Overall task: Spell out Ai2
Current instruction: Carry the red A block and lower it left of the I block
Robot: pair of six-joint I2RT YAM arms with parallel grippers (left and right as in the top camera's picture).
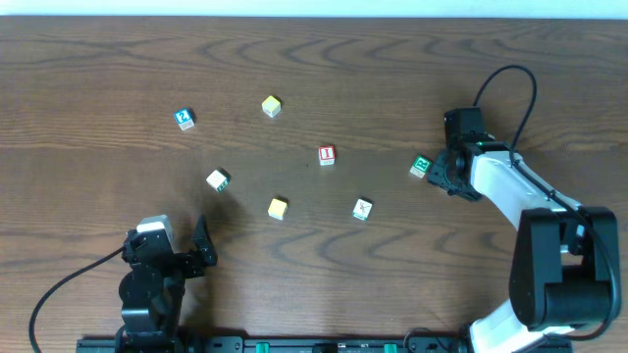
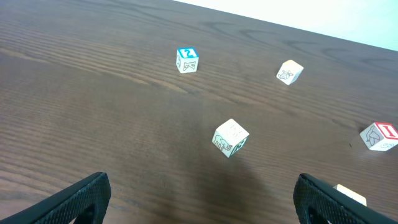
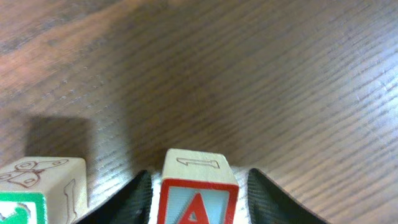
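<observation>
While the A cube [image 3: 196, 190] sits between the closing fingers of the right claw [image 3: 200, 200], well right of the I cube [image 1: 327, 155], no letters stand in line yet. The 2 cube [image 1: 183, 119] lies well left of the I cube. The left claw [image 2: 199, 200] gapes empty.

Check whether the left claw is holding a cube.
No: the left claw gapes open and empty, with the green-marked cube lying untouched ahead of it.

On the table [image 1: 98, 59] lie a far yellow cube [image 1: 272, 106], a nearer yellow cube [image 1: 278, 207] and a green-marked cube [image 1: 218, 179].
</observation>
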